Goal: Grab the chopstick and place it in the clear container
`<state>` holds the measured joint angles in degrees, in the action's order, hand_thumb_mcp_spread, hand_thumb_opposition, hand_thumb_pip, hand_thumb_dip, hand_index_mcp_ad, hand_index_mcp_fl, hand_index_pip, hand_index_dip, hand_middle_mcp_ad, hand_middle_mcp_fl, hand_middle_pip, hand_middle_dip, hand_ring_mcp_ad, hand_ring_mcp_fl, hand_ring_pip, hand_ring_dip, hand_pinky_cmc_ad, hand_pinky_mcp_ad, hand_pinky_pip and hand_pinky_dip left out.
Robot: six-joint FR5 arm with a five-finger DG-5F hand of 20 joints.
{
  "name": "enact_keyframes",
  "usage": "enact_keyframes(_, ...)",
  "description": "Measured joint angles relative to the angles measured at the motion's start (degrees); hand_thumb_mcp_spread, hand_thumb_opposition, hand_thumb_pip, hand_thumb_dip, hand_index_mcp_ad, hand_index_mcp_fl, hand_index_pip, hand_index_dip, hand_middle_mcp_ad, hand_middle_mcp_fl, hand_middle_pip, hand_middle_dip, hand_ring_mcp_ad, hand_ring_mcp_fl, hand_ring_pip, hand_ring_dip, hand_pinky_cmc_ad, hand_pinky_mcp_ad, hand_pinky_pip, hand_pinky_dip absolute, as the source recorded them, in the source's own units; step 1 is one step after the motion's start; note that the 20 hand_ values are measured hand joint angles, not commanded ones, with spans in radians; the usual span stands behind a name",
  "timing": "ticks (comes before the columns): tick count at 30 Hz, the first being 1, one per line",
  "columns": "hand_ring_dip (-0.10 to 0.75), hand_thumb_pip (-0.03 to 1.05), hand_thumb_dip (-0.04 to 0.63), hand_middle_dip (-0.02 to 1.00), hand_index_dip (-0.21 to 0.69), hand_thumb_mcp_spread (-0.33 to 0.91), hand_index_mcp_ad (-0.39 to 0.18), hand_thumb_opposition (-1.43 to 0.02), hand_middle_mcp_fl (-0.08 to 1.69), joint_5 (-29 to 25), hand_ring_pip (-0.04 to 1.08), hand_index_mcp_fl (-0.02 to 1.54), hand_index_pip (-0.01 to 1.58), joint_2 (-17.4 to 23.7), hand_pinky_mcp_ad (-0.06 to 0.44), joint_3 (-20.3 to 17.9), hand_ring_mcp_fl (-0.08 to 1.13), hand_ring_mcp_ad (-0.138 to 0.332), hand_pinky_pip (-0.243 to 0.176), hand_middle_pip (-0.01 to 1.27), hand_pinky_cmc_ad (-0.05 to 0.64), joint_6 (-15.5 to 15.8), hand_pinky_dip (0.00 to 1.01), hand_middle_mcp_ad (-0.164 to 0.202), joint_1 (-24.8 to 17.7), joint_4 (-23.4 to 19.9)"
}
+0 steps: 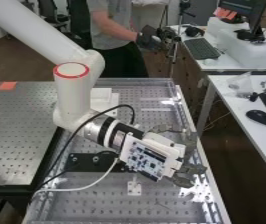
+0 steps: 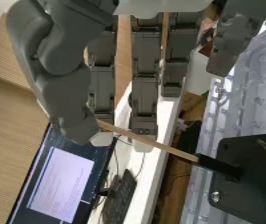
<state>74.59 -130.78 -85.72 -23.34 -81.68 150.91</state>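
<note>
The fingers (image 1: 194, 169) pinch 1 chopstick (image 2: 158, 145), its dark end at 1 black block (image 2: 251, 189).

Arm (image 1: 70, 95): yours slants in from the high view's upper left, bending downward
Wrist (image 1: 108, 131): angled down to the right
Hand (image 1: 172, 154): you have it pinching
Thumb (image 2: 67, 102): bent toward your fingers (image 2: 143, 95)

Nothing you can read — no legible text, label, brand, number or sign for you in either view.
</note>
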Motion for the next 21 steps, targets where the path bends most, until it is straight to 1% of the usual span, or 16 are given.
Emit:
enact_keyframes(1, 0.295, 0.59, 0.281, 0.49, -0.033, 0.49, -0.209, -0.82, 0.92, -0.20, 0.08, 0.78, 0.83, -0.01, 0.314, 0.05, 0.44, 0.066, -0.098, 0.39, 0.361, -0.01, 0.38, 0.066, 0.01, 0.07)
enact_keyframes(3, 0.295, 0.59, 0.281, 0.49, -0.033, 0.51, -0.209, -0.84, 0.97, -0.36, 0.08, 0.80, 0.82, -0.01, 0.312, 0.10, 0.47, 0.066, -0.099, 0.39, 0.361, 0.01, 0.36, 0.066, 0.01, 0.09)
enact_keyframes(4, 0.295, 0.58, 0.281, 0.49, -0.033, 0.54, -0.209, -0.85, 0.99, -0.55, 0.08, 0.81, 0.82, -0.01, 0.312, 0.15, 0.47, 0.070, -0.087, 0.39, 0.365, 0.11, 0.35, 0.063, 0.02, 0.09)
enact_keyframes(6, 0.300, 0.53, 0.276, 0.51, -0.024, 0.58, -0.215, -0.94, 1.00, -0.86, 0.08, 0.89, 0.87, -0.01, 0.314, 0.17, 0.49, 0.066, -0.075, 0.39, 0.361, 0.28, 0.33, 0.066, 0.04, 0.07)
enact_keyframes(7, 0.300, 0.51, 0.276, 0.51, -0.024, 0.58, -0.218, -0.99, 1.01, -0.94, 0.08, 0.89, 0.88, -0.01, 0.312, 0.18, 0.49, 0.066, -0.065, 0.38, 0.358, 0.37, 0.33, 0.068, 0.04, 0.01)
enact_keyframes(9, 0.307, 0.51, 0.265, 0.51, -0.026, 0.61, -0.227, -1.02, 1.06, -1.09, 0.09, 0.90, 0.90, 0.04, 0.314, 0.16, 0.51, 0.070, -0.063, 0.39, 0.361, 0.51, 0.32, 0.065, 0.04, -0.09)
enact_keyframes(11, 0.311, 0.51, 0.262, 0.51, -0.024, 0.64, -0.234, -1.04, 1.09, -1.46, 0.09, 0.92, 0.90, 0.08, 0.312, 0.13, 0.54, 0.073, -0.051, 0.39, 0.363, 0.73, 0.32, 0.058, 0.03, -0.38)
enact_keyframes(12, 0.316, 0.52, 0.262, 0.51, -0.017, 0.65, -0.234, -1.04, 1.11, -1.55, 0.09, 0.94, 0.91, 0.10, 0.314, 0.13, 0.56, 0.068, -0.040, 0.39, 0.363, 0.77, 0.31, 0.061, 0.02, -0.45)
enact_keyframes(13, 0.316, 0.53, 0.262, 0.51, -0.010, 0.67, -0.234, -1.05, 1.11, -1.86, 0.08, 0.94, 0.90, 0.13, 0.312, 0.13, 0.56, 0.072, -0.033, 0.39, 0.361, 0.86, 0.30, 0.058, 0.01, -0.54)
enact_keyframes(14, 0.316, 0.54, 0.262, 0.51, -0.012, 0.69, -0.227, -1.06, 1.13, -2.20, 0.08, 0.95, 0.89, 0.15, 0.311, 0.13, 0.57, 0.068, -0.033, 0.39, 0.360, 0.97, 0.28, 0.061, -0.01, -0.63)
enact_keyframes(15, 0.316, 0.54, 0.262, 0.51, -0.009, 0.70, -0.218, -1.07, 1.14, -2.36, 0.09, 0.97, 0.89, 0.16, 0.314, 0.14, 0.57, 0.072, -0.019, 0.39, 0.354, 1.04, 0.29, 0.061, -0.02, -0.74)
enact_keyframes(17, 0.326, 0.54, 0.262, 0.51, -0.009, 0.72, -0.188, -1.08, 1.16, -2.69, 0.11, 1.01, 0.85, 0.19, 0.314, 0.15, 0.61, 0.072, -0.017, 0.39, 0.360, 1.16, 0.25, 0.061, -0.06, -0.97)
enact_keyframes(18, 0.323, 0.53, 0.257, 0.51, -0.009, 0.72, -0.176, -1.08, 1.17, -2.91, 0.10, 1.02, 0.83, 0.20, 0.314, 0.14, 0.63, 0.068, -0.016, 0.39, 0.363, 1.23, 0.25, 0.058, -0.08, -1.06)
enact_keyframes(19, 0.323, 0.53, 0.255, 0.51, -0.009, 0.73, -0.171, -1.08, 1.18, -3.15, 0.10, 1.04, 0.81, 0.22, 0.316, 0.12, 0.63, 0.068, -0.002, 0.39, 0.365, 1.30, 0.24, 0.061, -0.12, -1.31)
enact_keyframes(20, 0.328, 0.53, 0.255, 0.51, 0.003, 0.73, -0.171, -1.08, 1.19, -3.59, 0.11, 1.04, 0.79, 0.25, 0.312, 0.09, 0.63, 0.068, -0.003, 0.39, 0.365, 1.42, 0.24, 0.058, -0.18, -1.61)
enact_keyframes(21, 0.328, 0.53, 0.255, 0.51, 0.000, 0.74, -0.171, -1.08, 1.19, -3.88, 0.11, 1.05, 0.78, 0.27, 0.312, 0.07, 0.64, 0.068, 0.005, 0.39, 0.365, 1.50, 0.23, 0.061, -0.21, -1.78)
